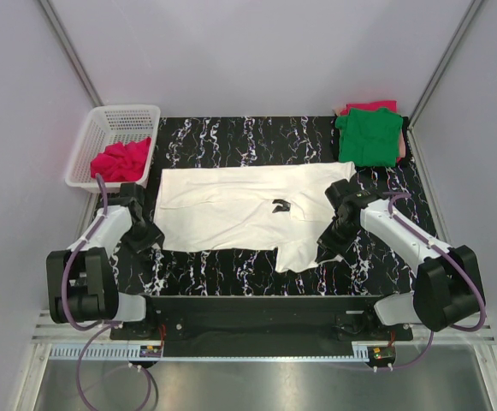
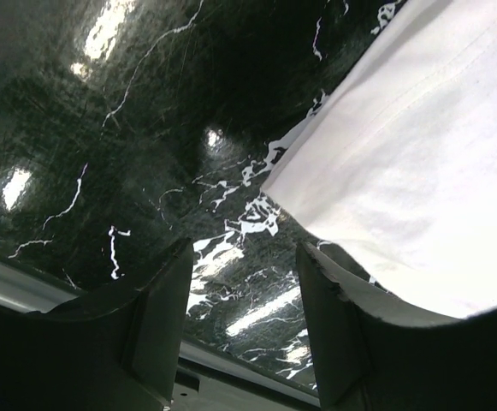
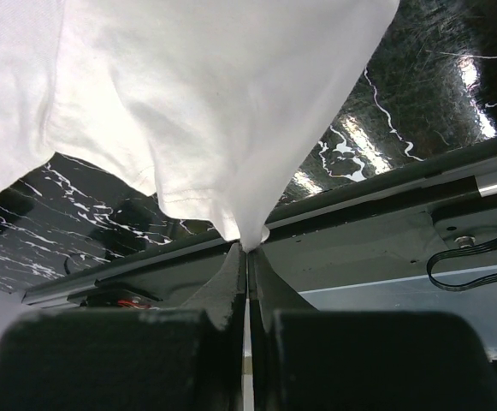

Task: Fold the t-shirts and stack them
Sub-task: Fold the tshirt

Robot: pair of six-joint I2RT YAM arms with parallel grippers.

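Right gripper point(image 3: 246, 254) clamped on the soft white cotton t-shirt point(image 3: 214, 103), left gripper point(image 2: 244, 257) apart beside its corner. Fold setup I reckon, left needs to grab next.

Black marble-patterned desk point(image 1: 231, 137). A white t-shirt point(image 1: 222, 210) lies spread at centre. Far right corner: folded green t-shirt point(image 1: 369, 137) on a pinkish-red garment point(image 1: 373, 106). Far left: white basket point(image 1: 94, 145).

Your top camera looks steeply down from above and behind the arm bases, taking in the whole black marbled table point(image 1: 231, 137). Both wrist cameras sit low and close, facing the table's near edge. All three views share the white t-shirt point(image 1: 222, 210) and the tabletop.
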